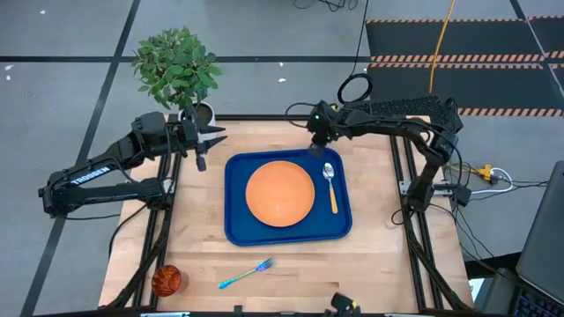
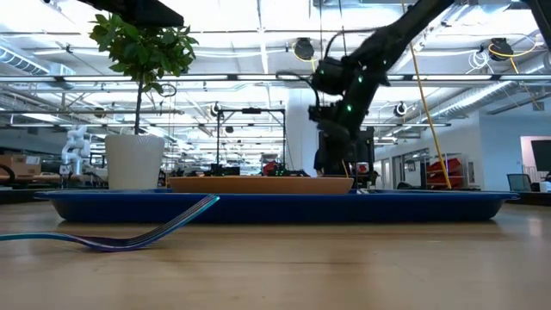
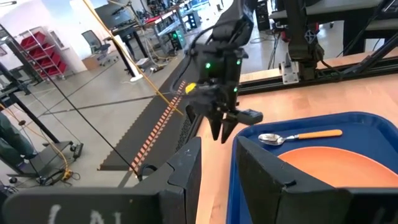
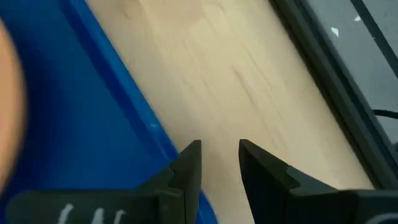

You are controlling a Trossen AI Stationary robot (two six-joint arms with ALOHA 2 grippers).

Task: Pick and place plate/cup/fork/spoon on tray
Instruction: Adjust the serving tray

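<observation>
above tray [image 1: 236,231] far rim, right gripper [image 1: 316,149] apparently slightly open, empty, spoon [image 1: 330,183] near

Grey tiled floor [image 1: 70,35], hazard-striped black mats [image 1: 458,40], red shelving [image 3: 38,46], ceiling lights.

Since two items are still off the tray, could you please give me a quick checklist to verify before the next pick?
1. Plate on the tray: ok, lies flat in the middle.
2. Spoon on the tray: ok, beside the plate, apart from it.
3. Fork placed: not ok, lies on the table in front of the tray.
4. Cup placed: not ok, stands at the table's front left corner.
5. Right gripper free: ok, open and empty above the tray's far rim.
6. Left gripper free: ok, open, empty, near the potted plant.
</observation>
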